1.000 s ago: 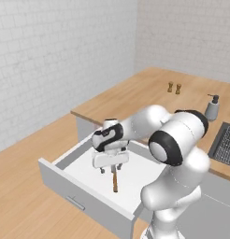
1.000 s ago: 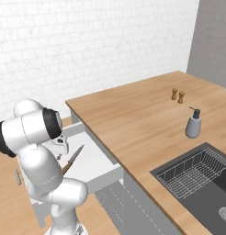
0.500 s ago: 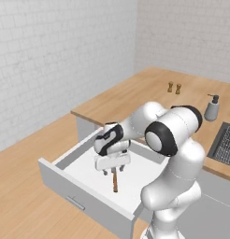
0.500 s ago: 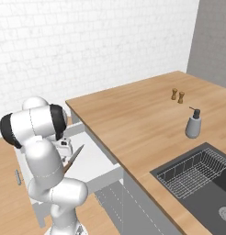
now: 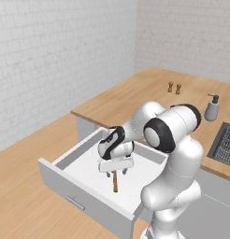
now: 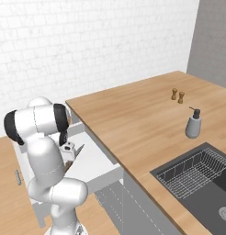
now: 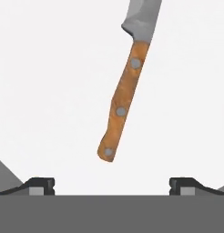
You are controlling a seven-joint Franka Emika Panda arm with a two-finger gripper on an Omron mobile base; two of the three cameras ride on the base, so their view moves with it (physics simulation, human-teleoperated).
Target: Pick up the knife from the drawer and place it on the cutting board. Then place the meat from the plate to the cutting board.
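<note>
The desk (image 5: 135, 95), a long wood-topped run, fills the far half of the left base view, with the sink (image 6: 197, 176) let into it at about 4 o'clock in the right base view; a grey soap dispenser (image 6: 194, 125) stands near the sink's far edge and two small brown shakers (image 6: 177, 95) sit further back at 2 o'clock. No cutting board, plate or meat can be made out on the visible stretch of desk. Below the desk edge the drawer (image 5: 65, 175) is pulled fully out, its white floor exposed, which is what lets the arm reach in from above. The arm folds down over it, elbow high, hand pointing into the box, presumably to get a straight top-down approach. The end effector (image 5: 116, 172) hangs low inside the drawer, just over the knife (image 5: 115, 180), which lies flat on the drawer floor near the middle. In the hand view the knife (image 7: 125, 93) runs from roughly 6 o'clock at the butt of the handle to 12 o'clock at the blade, tilted slightly toward 1 o'clock, its wooden handle with three rivets centred between the two fingertips (image 7: 38, 185). The jaws stand wide apart, nothing between them, not touching the handle. Judgement: step in hand is the final descent for the knife pickup; the handle lies along, not across, the gap, so the wide spread gives margin for closing on it.
</note>
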